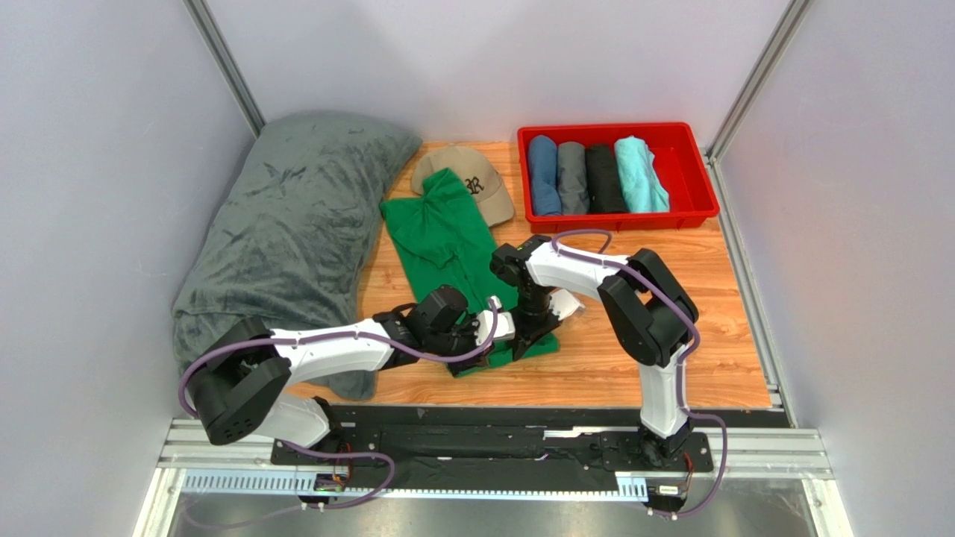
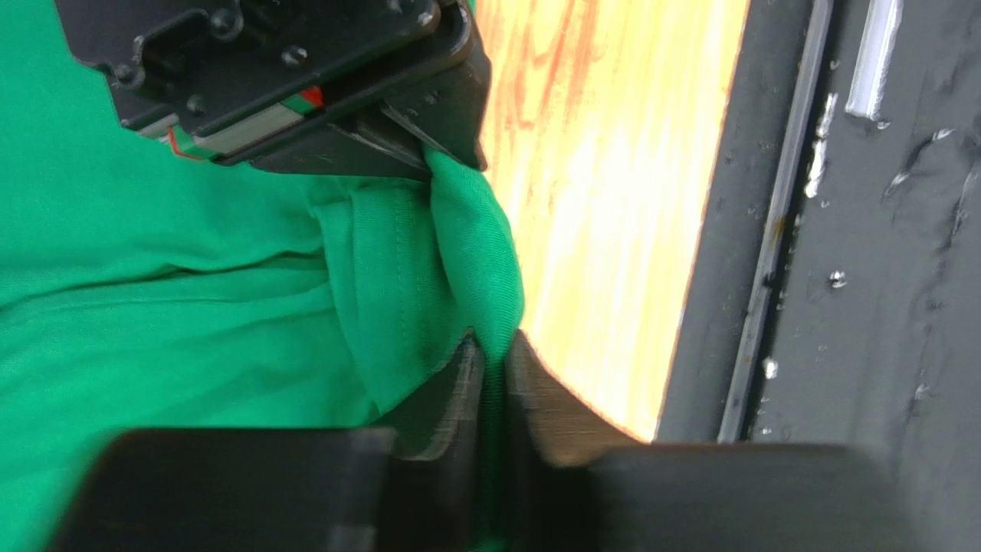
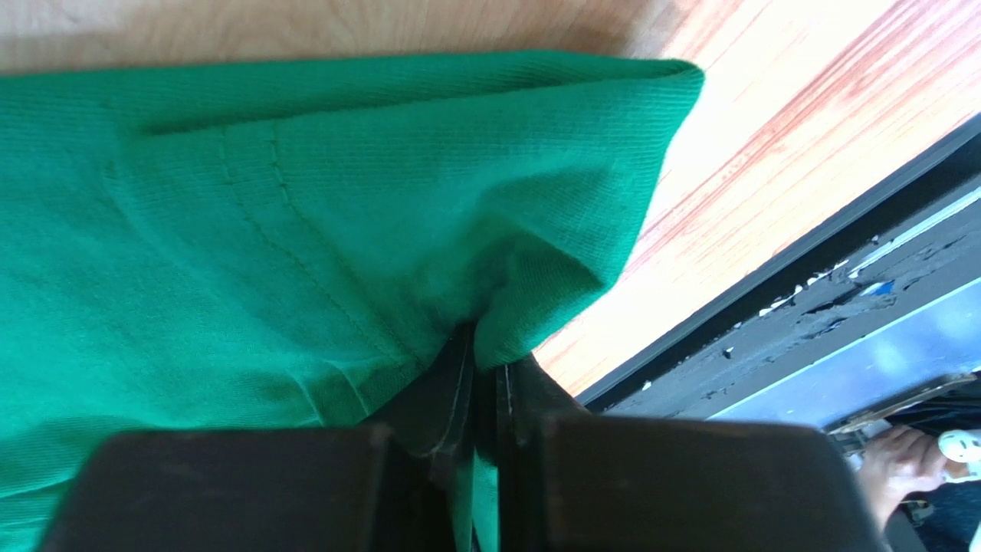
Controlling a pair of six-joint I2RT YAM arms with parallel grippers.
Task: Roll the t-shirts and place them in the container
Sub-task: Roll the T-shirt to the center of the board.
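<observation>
My left jaws and my right jaws are both closed on the green t-shirt, each pinching its near hem. The shirt lies on the wooden surface. It stretches from the middle out toward 12 o'clock, with its hem end at 6 o'clock where my two wrists meet.

In the left wrist view my fingers stand almost together with a fold of green cloth squeezed between them. The fold rises toward 12 o'clock, where my right jaws bite the same bunched edge from the other side.

In the right wrist view my fingers are likewise pressed together on a stitched corner of the hem. The cloth lifts off the wood in a small peak and the rest spreads away toward 9 o'clock. Bare wood and the black rail at the near edge show toward 3 o'clock of that grip.

From above, my left arm reaches in from 8 o'clock and my right arm bends in from 4 o'clock, the wrists just beside each other over the hem.

A red bin sits at 1 o'clock and holds four rolled shirts side by side: blue, grey, black and turquoise. A tan cap touches the green shirt's far end at 12 o'clock. A dark-grey blanket is heaped at 9 to 10 o'clock, its edge just beside the shirt.
</observation>
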